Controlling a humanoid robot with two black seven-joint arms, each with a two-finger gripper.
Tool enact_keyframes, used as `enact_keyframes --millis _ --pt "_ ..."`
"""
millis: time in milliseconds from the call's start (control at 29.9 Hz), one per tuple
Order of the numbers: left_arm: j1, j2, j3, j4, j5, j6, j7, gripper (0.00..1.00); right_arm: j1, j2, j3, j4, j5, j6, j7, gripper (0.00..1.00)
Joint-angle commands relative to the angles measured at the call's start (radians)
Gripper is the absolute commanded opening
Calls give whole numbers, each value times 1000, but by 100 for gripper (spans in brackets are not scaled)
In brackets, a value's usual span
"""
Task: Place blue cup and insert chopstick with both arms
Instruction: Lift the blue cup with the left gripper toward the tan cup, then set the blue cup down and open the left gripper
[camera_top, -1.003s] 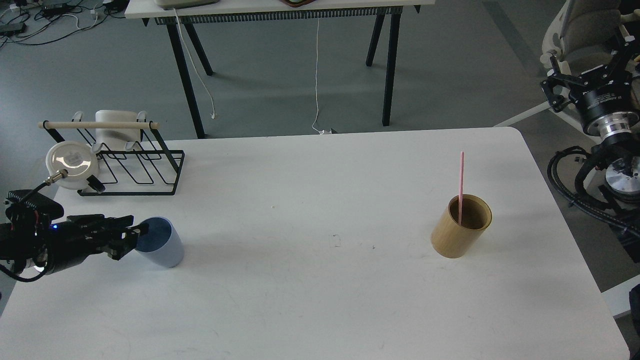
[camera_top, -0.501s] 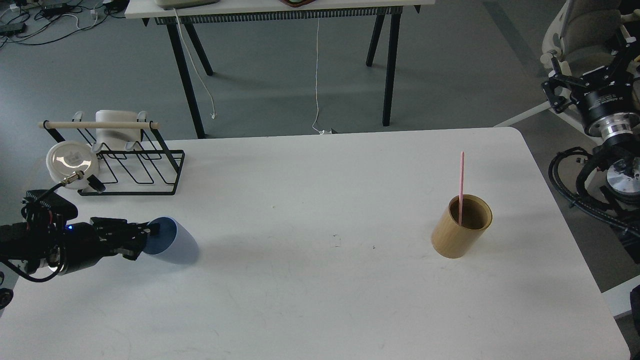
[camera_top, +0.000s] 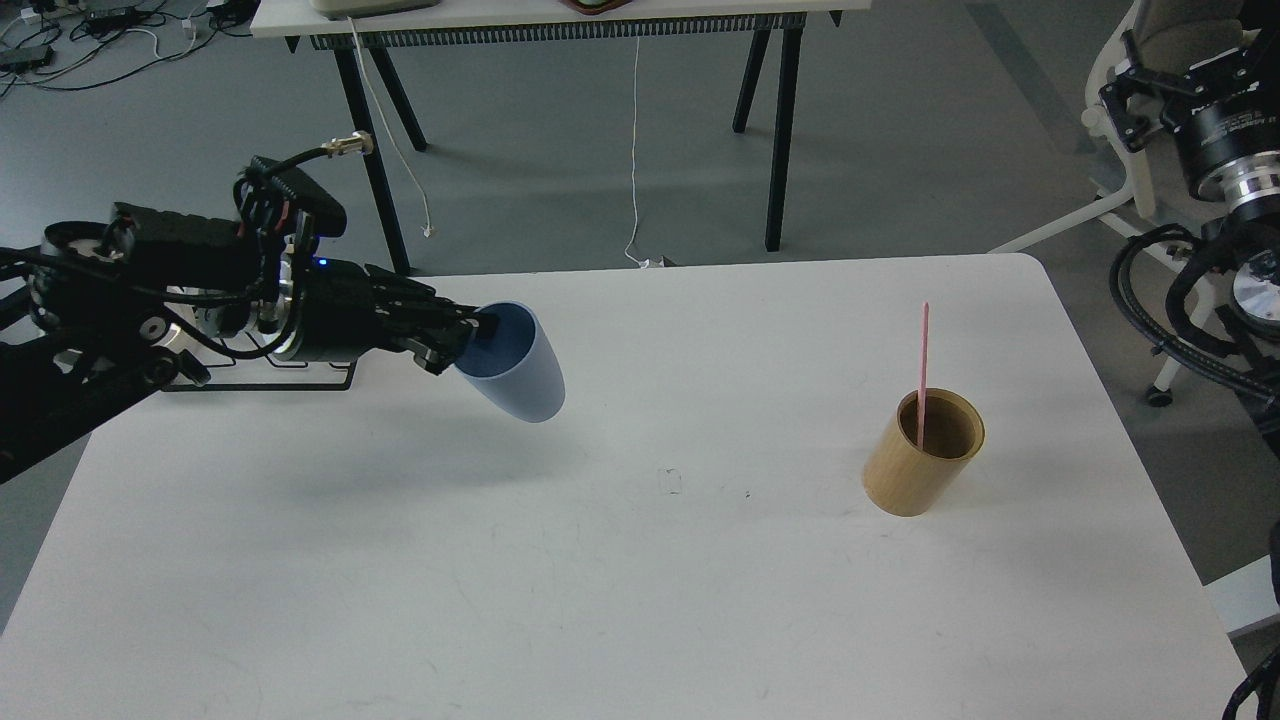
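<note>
**Blue cup is off the bench and travelling inward**

The left black two-finger gripper (camera_top: 478, 338) is clamping the rim of the small light-blue plastic tumbler (camera_top: 520, 375), one finger inside the mouth and one outside. A second ago the cup was sitting low on the white bench (camera_top: 640, 600) near its left edge; now it is hanging clear of the surface, tilted with its base pointing down and to the right, and the arm is carrying it away from the left edge toward the middle — its shadow is falling on the bench below it. I judge the placing step to be under way but not finished: the cup needs righting and setting down before anything can go into it.

The thin pink chopstick (camera_top: 922, 375) is standing unmoved in the tan bamboo-coloured cylinder holder (camera_top: 920, 455) toward the right edge, well apart from the cup. The right black gripper (camera_top: 1135, 85) has drifted upward beyond the far right corner — its fingers are apart.

The bench is showing only faint scuffs. The black wire rack (camera_top: 330, 372) at the far left corner is mostly hidden behind the left arm. Beyond the far edge are grey floor, a black-legged table (camera_top: 770, 130) and a hanging white cable (camera_top: 634, 150).
</note>
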Motion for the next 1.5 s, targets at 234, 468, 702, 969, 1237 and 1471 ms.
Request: enact_keyframes --millis 234,468,702,969,1237,1471 --pt "3 -427 93 110 303 -6 54 1 92 17 -2 3 -1 0 -17 100" --pt "5 -573 136 250 303 -6 55 1 86 22 -2 3 -1 0 -16 100" --pt "5 -650 139 367 303 -6 55 3 86 8 -2 3 -1 0 -17 100" --pt "9 -652 141 362 303 -6 54 15 79 9 -3 3 -1 0 -16 100" --pt "11 -616 110 336 303 -6 41 26 34 -9 -5 50 -1 0 -17 100" --pt "9 -555 -154 330 235 -6 40 51 -78 -124 -32 211 -4 0 -16 100"
